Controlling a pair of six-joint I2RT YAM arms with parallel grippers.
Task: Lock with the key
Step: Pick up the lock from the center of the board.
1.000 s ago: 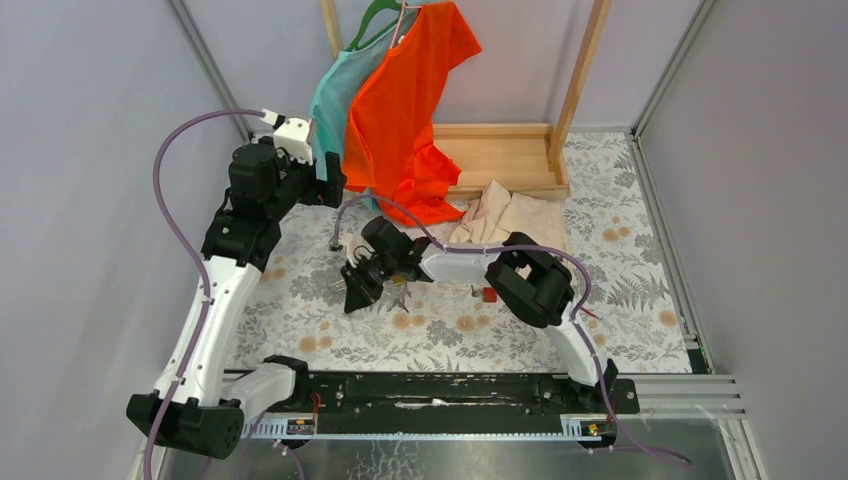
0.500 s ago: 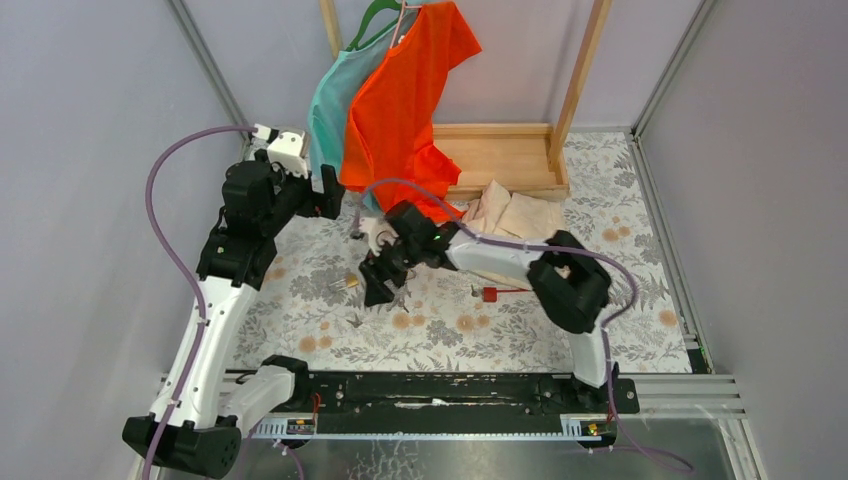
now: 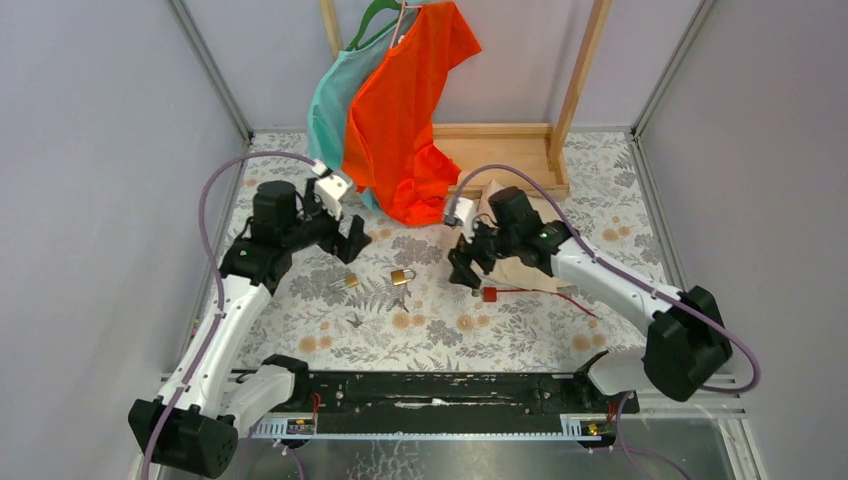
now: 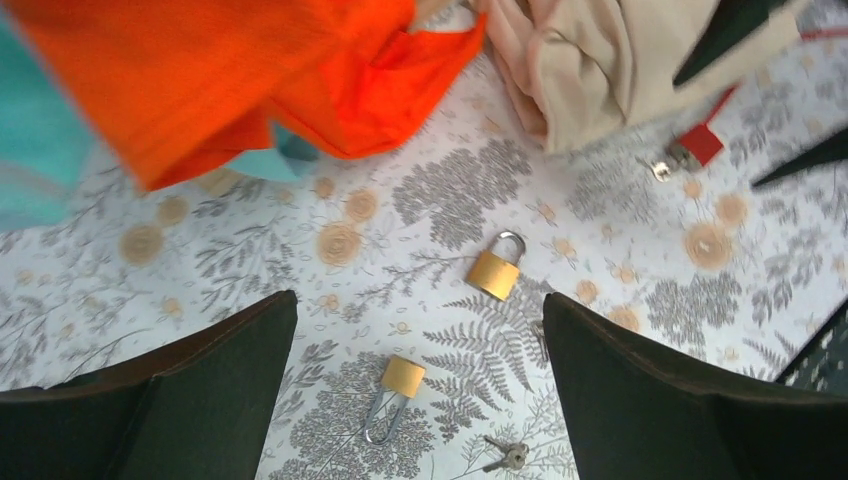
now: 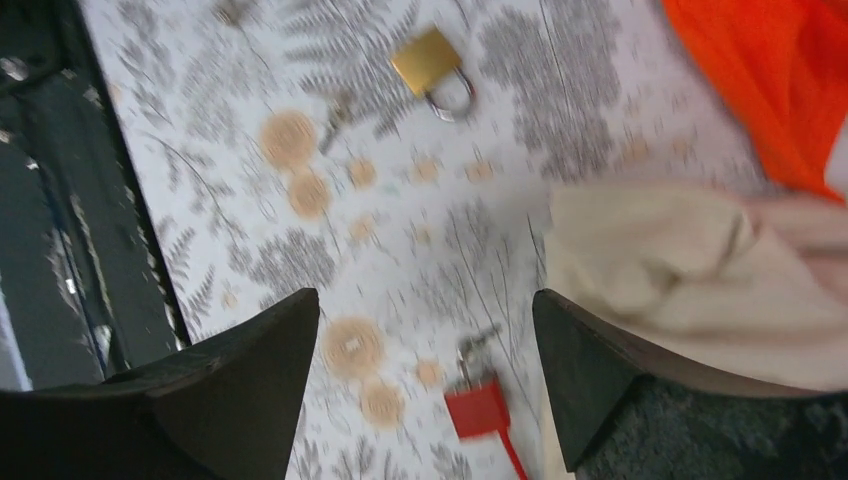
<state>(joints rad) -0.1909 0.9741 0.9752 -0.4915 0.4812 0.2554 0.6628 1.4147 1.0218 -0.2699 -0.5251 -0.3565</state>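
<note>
Floral table [image 3: 640, 300], padlock [image 4: 497, 270], second padlock [image 4: 400, 385], red-tagged key [image 5: 478, 405] blurred — left gripper [image 4: 420, 300], right gripper [image 5: 425, 295] spread wide, empty.

**Inspector A:** Any lettering, brand or number on the far padlock [image 4: 494, 272], the near padlock [image 4: 402, 377] or the red tag [image 4: 703, 143]?

**Inspector B:** None legible. Both brass faces read blank, the tag is plain red, and the tabletop [image 3: 620, 250] carries only a floral print.

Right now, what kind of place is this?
Probably a robot practice booth: plain grey walls, a left arm and right arm bolted to a rail, a brass padlock on a flowery cloth.
</note>
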